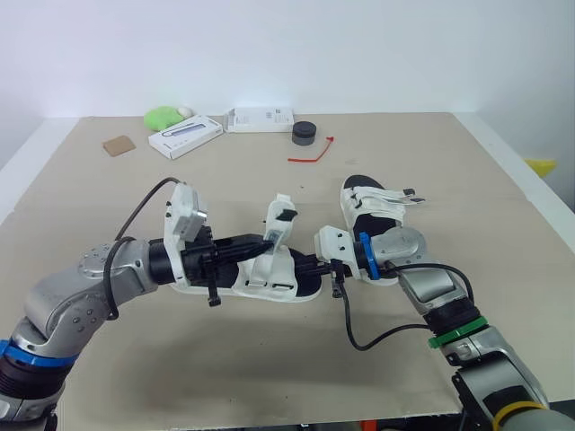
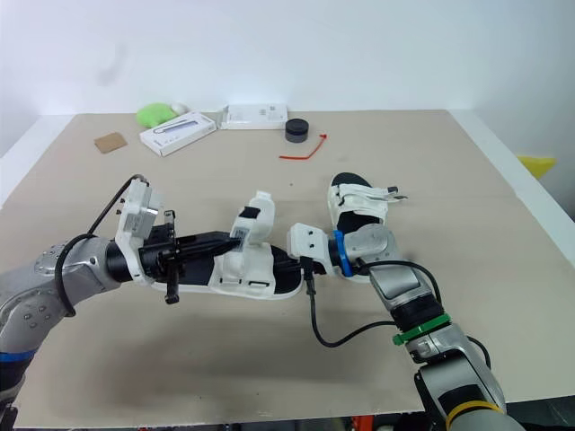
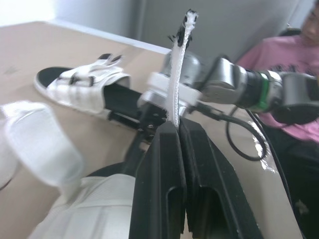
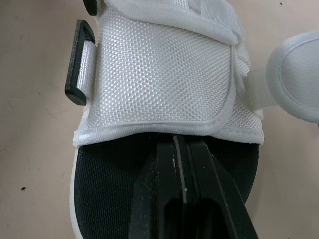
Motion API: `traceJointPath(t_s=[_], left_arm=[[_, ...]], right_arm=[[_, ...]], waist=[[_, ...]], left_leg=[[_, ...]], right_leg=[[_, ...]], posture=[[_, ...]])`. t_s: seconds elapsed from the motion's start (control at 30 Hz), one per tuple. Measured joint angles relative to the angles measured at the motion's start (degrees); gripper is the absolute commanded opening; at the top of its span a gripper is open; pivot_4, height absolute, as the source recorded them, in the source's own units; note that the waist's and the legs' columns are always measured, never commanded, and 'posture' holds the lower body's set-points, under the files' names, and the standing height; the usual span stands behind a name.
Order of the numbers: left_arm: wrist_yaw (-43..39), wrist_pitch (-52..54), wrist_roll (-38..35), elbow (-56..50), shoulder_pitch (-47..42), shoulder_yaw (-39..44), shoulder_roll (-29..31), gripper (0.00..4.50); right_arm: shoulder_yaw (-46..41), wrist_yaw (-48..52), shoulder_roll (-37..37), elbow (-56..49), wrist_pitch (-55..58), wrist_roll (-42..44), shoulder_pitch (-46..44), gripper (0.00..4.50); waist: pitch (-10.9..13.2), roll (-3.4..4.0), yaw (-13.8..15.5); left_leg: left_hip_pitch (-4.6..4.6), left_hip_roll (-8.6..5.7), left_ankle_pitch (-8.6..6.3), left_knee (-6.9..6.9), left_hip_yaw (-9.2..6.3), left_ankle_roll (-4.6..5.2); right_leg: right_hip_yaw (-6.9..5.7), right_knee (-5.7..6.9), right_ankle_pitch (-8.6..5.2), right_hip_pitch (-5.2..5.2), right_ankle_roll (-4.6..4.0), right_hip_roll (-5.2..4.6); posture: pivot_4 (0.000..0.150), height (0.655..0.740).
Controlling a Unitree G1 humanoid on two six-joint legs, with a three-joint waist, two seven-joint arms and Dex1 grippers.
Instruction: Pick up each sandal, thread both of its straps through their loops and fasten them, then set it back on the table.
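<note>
A white sandal with a black footbed [image 1: 269,274] lies at the table's centre between my two grippers. My left gripper [image 1: 267,242] reaches in from the left, shut on the sandal's white strap [image 3: 180,59], which stands up from between the fingertips. Coming in from the right at the sandal's open end, my right gripper [image 1: 307,267] is shut, its fingers [image 4: 164,164] lying over the black footbed and its tips at the edge of the white mesh upper [image 4: 159,79]. A black loop [image 4: 79,62] sits at the side of that upper. The second sandal [image 1: 373,208] lies just behind my right wrist.
Along the far edge lie a white box [image 1: 184,136], another white box [image 1: 260,118], a green object [image 1: 163,117], a black round piece [image 1: 305,133], a red tie [image 1: 310,154] and a brown card [image 1: 118,145]. A person in pink [image 3: 299,64] sits by my right arm.
</note>
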Motion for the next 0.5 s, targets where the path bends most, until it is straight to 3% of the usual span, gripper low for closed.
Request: traceJointPath(t_s=[0.5], left_arm=[[7.0,8.7,0.0,11.0,-0.1,3.7,-9.5,0.04]], right_arm=[[0.1,-0.2,0.0,-0.1,0.1,0.0,0.0,0.0]], waist=[[0.0,-0.03,0.0]], left_leg=[[-0.03,-0.05,0.07,0.0,-0.1,-0.13]], right_leg=[[0.02,0.01,0.12,0.01,-0.15,-0.01]], posture=[[0.15,0.74]])
